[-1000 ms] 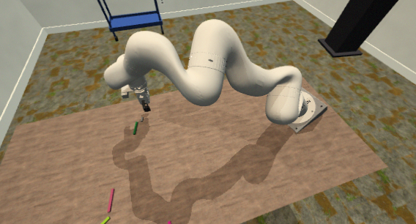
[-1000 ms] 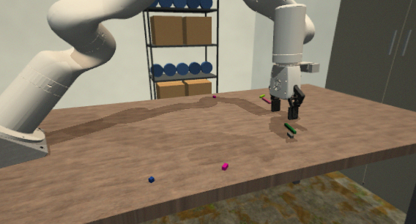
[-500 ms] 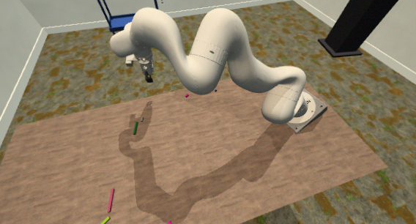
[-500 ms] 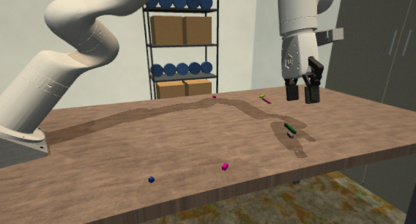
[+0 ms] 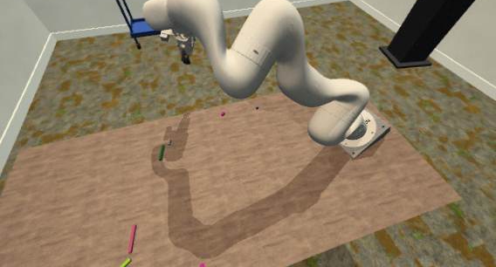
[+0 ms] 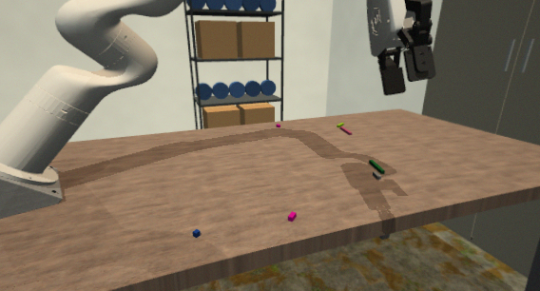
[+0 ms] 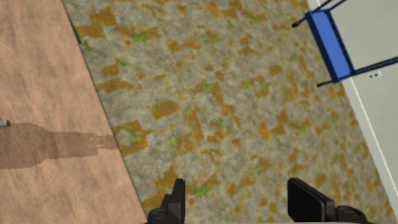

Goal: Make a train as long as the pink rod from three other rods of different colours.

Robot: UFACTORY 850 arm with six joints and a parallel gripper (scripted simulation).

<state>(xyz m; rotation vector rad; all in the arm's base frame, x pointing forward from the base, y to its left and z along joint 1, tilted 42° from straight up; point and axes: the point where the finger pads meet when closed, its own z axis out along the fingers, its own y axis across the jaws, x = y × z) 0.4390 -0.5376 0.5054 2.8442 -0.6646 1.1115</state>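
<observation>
The gripper (image 6: 406, 77) hung high over the table's (image 6: 452, 144) edge, fingers spread all the way with nothing between them. Down on the wood-grain top, the green rod (image 6: 376, 166) lay flat with the short grey rod (image 6: 376, 175) just beside one end, both in the arm's shadow. The pink rod (image 5: 132, 238) sat well apart near a lime rod (image 5: 126, 263), cut off by the frame. A small magenta rod (image 6: 292, 216) and a tiny blue cube-like rod (image 6: 196, 233) lay apart too.

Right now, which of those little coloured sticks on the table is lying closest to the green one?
The short grey rod. It lies just off one end of the green rod, while the pink, lime, magenta and blue pieces are scattered far away.
</observation>
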